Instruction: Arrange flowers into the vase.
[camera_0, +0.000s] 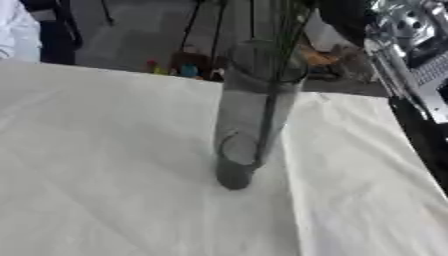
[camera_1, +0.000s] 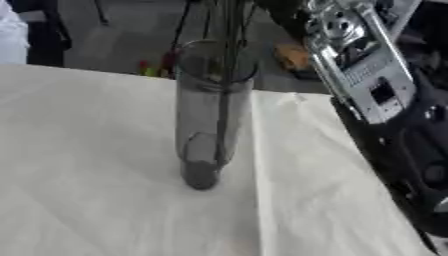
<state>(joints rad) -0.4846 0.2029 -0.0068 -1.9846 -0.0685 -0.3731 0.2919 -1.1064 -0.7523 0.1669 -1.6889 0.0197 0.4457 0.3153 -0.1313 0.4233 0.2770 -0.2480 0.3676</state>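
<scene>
One glass vase (camera_0: 254, 115) stands mid-tabletop (camera_0: 105, 165) in the left eye view, green stems (camera_0: 282, 45) already inside. Right eye view: the right arm (camera_1: 367, 85) looms beside it, its robot hand unseen, grip unknowable. Placing looks underway; next, probably another flower.

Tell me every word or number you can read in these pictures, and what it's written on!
No text can be read anywhere.
Tall clear glass vase with dark green stems: no label or writing.
White tablecloth: plain, no print.
Silver and black robot arm: it has a small dark patch and fine ridges, but any marking there is too blurred to read.
Small coloured things behind the table: too blurred to tell.
</scene>
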